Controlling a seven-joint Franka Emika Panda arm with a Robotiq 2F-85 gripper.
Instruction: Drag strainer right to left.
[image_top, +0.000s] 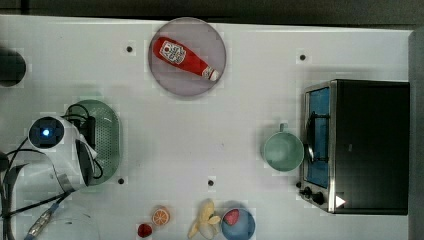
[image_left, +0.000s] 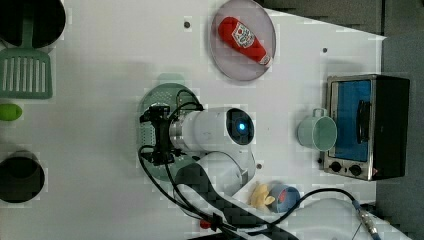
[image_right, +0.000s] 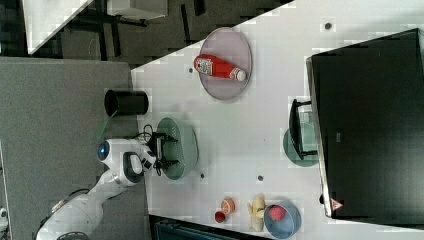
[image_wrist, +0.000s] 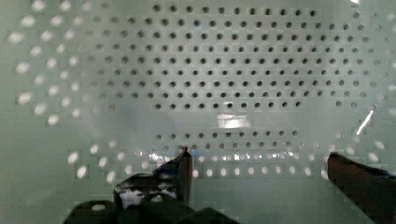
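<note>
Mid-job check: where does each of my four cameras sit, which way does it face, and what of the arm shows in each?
Top view: overhead, straight down on the table; arm over the strainer.
Left view: high, looking down; arm and gripper above the strainer.
Right view: high and rotated; arm beside the strainer.
Wrist view: on the hand, facing the strainer's holes; open fingertips show.
Shared: top and left views show the ketchup bottle.

— Where does the strainer (image_top: 107, 137) sit?
— At the top view's left, under the gripper (image_top: 89, 131). The mug (image_top: 283, 151) stands right of centre, just beside the oven (image_top: 367, 145).
— And the ketchup bottle (image_top: 184, 58)?
— On the plate (image_top: 172, 82), upper centre — fruit along the bottom edge.
</note>
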